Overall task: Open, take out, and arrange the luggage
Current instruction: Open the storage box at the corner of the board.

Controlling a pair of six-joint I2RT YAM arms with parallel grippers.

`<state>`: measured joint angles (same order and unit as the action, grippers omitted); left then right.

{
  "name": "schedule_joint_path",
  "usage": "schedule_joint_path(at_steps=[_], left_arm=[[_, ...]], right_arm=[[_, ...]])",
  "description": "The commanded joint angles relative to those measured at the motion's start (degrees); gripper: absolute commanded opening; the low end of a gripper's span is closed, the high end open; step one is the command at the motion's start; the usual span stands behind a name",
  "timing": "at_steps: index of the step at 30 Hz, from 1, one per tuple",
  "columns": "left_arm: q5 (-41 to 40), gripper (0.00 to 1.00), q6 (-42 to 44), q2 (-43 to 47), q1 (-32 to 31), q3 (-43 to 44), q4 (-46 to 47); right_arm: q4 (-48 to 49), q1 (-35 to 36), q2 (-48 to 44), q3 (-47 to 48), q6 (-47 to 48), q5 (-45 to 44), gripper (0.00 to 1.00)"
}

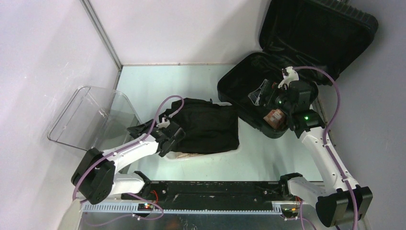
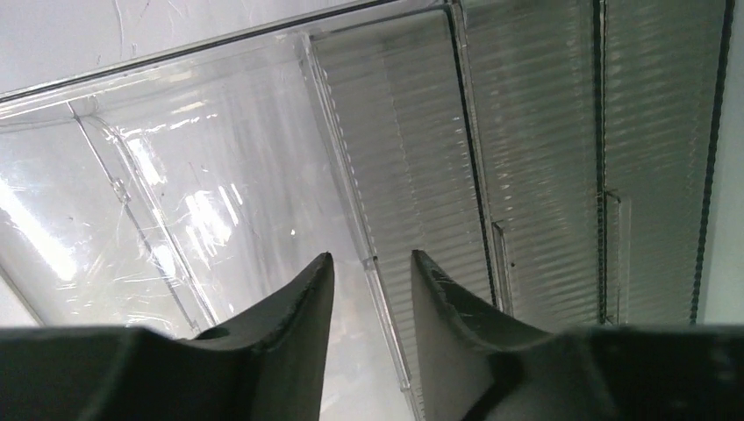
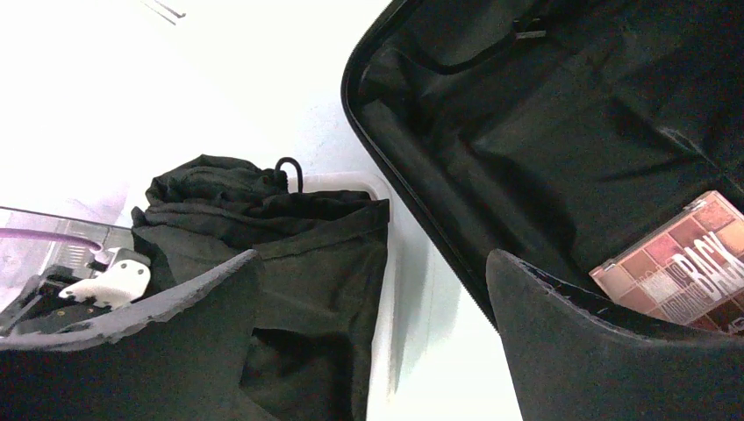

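One black luggage [image 1: 306, 38], wide open.

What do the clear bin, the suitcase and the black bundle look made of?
Clear bin: hard transparent plastic, glossy, with scratches and bright glare. Suitcase: rigid ribbed shell, probably moulded plastic, matte black; inside, soft creased fabric lining. Black garment: soft matte cloth, folded and wrinkled; fibre cannot be told.
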<state>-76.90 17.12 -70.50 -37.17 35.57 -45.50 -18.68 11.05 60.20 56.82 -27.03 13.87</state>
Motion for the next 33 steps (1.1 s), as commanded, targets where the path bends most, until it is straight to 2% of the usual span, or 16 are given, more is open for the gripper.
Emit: schedule_joint_path(at_steps=[1,5,10,12,15,16,25,33], left_arm=[[-3.24,0.4,0.08,-1.95,0.87,0.55,2.83],[-3.44,0.27,-0.67,-1.01,0.89,1.2,1.29],[-3.06,0.22,-0.74,1.63,0.87,1.01,0.13],[-2.78,0.17,-0.76,1.96,0.91,1.22,-0.57],[-2.47,0.02,-1.83,2.44,0.93,2.39,-2.47],[-2.47,0.0,-1.59,2.71,0.93,3.27,-3.32],[-5.73,0.0,4.68,7.64,-0.04,11.99,-6.02],[-8.21,0.03,15.02,10.21,-0.95,19.79,-0.18]], right_arm=[[2.52,-0.45,-0.55,-0.13,-1.18,2.01,1.0],[2.28,-0.54,-0.3,-0.13,-1.08,1.87,1.0],[2.46,-0.67,0.18,-0.13,-1.34,2.1,1.0],[2.65,-0.74,0.25,-0.13,-1.46,2.28,1.0],[2.65,-0.99,0.22,-0.13,-1.76,2.57,1.0],[2.59,-1.01,0.12,-0.13,-1.78,2.59,1.0],[2.32,-1.03,0.96,-0.13,-1.74,2.99,1.0],[3.38,-1.05,3.17,-0.13,-4.52,6.02,1.0]])
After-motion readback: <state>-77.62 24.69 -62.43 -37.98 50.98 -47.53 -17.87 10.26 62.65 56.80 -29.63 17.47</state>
